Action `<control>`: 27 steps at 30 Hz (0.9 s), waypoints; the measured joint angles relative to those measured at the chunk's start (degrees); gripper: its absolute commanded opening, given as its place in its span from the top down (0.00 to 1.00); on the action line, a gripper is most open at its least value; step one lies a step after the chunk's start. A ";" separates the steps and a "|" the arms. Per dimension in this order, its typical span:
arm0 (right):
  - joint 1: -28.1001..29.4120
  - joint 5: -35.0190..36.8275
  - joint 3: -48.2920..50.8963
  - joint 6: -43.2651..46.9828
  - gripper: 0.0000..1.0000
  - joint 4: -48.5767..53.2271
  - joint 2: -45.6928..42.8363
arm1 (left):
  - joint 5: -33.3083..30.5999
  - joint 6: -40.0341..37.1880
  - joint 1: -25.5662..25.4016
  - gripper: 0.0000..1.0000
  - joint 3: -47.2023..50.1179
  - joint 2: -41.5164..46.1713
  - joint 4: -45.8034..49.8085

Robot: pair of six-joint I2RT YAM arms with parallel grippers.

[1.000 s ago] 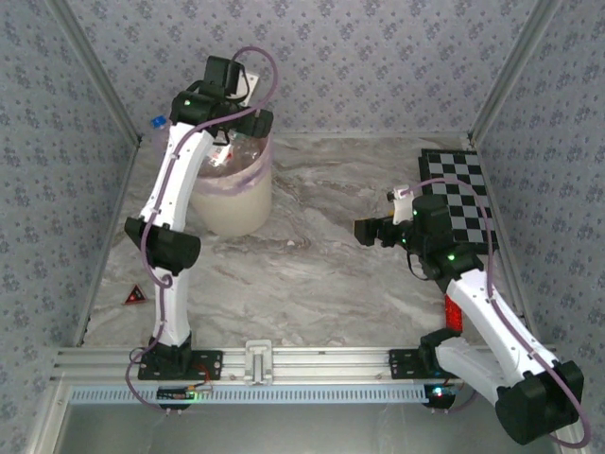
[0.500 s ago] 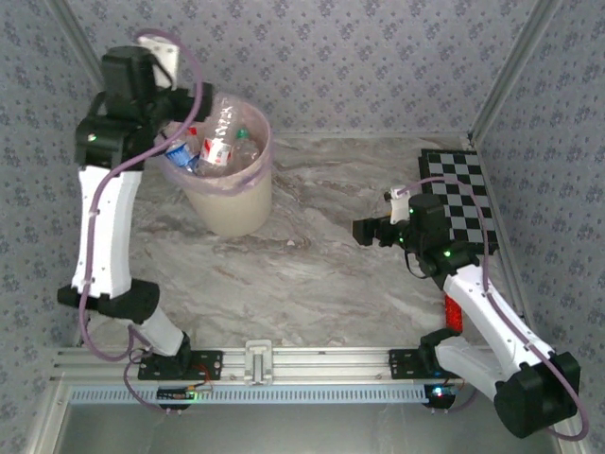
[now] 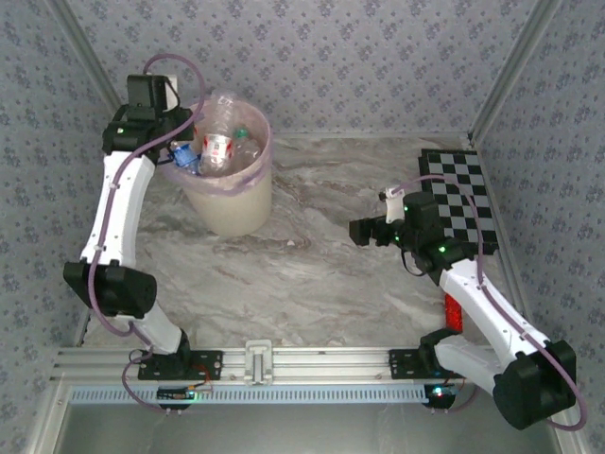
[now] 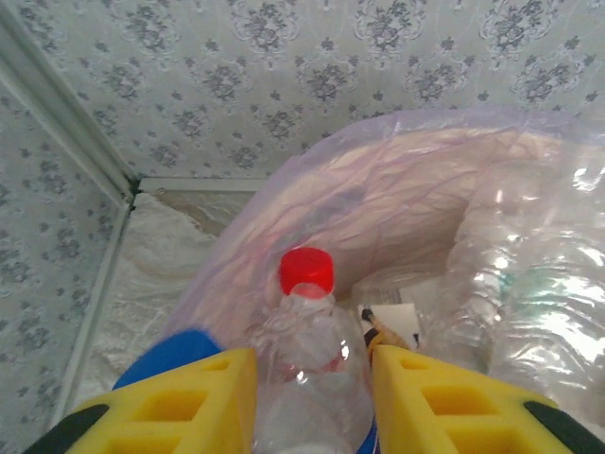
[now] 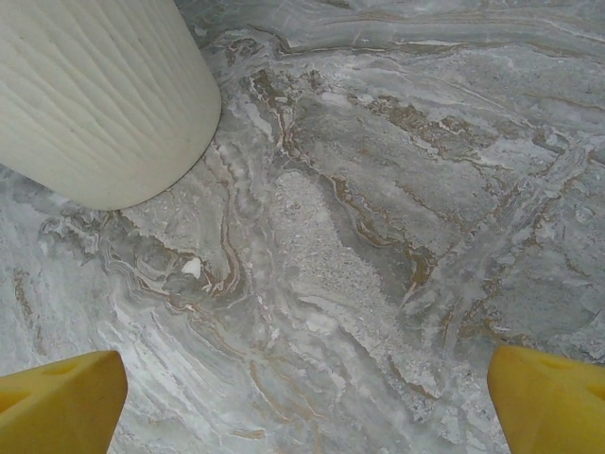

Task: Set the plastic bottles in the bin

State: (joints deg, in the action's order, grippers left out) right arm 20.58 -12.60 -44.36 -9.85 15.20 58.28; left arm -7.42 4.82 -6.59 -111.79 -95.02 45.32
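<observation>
My left gripper [image 3: 176,151] [image 4: 312,402] is at the left rim of the bin [image 3: 233,200], part open and empty above a clear plastic bottle with a red cap [image 4: 307,331]. The yellow fingers [image 4: 184,407] do not touch it. Something blue [image 4: 163,355] shows just left of the bottle. The lilac bag [image 4: 378,203] lines the bin, which holds several plastic bottles [image 3: 219,149], some of them crumpled clear ones [image 4: 539,284]. My right gripper [image 3: 358,230] [image 5: 302,407] hovers open over bare marble at mid-right, and the bin's cream wall [image 5: 104,95] is to its upper left.
A black-and-white chequered board [image 3: 458,194] lies at the far right. A red cylinder [image 3: 453,312] sits beside the right arm. Patterned walls enclose the marble table [image 3: 312,274] on three sides, and an aluminium rail [image 3: 284,359] runs along the near edge.
The left arm has swung from over the bin to its left rim, and its jaws have partly closed on nothing. The right arm has barely moved.
</observation>
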 measured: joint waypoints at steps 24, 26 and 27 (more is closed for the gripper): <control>5.88 2.21 -3.21 0.24 0.00 0.61 5.42 | 4.20 -0.96 -6.47 0.19 0.46 3.67 -10.88; 6.58 2.89 -3.82 0.33 0.00 1.05 5.49 | 3.08 -2.03 -8.72 0.20 -1.14 1.14 -10.75; 6.82 3.15 -4.02 0.42 0.00 1.18 5.46 | 2.54 -2.45 -9.29 0.20 -1.70 -0.04 -10.56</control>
State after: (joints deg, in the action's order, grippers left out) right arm 27.40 -9.45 -48.38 -9.43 16.38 63.75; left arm -4.89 2.37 -15.88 -113.49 -95.07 34.76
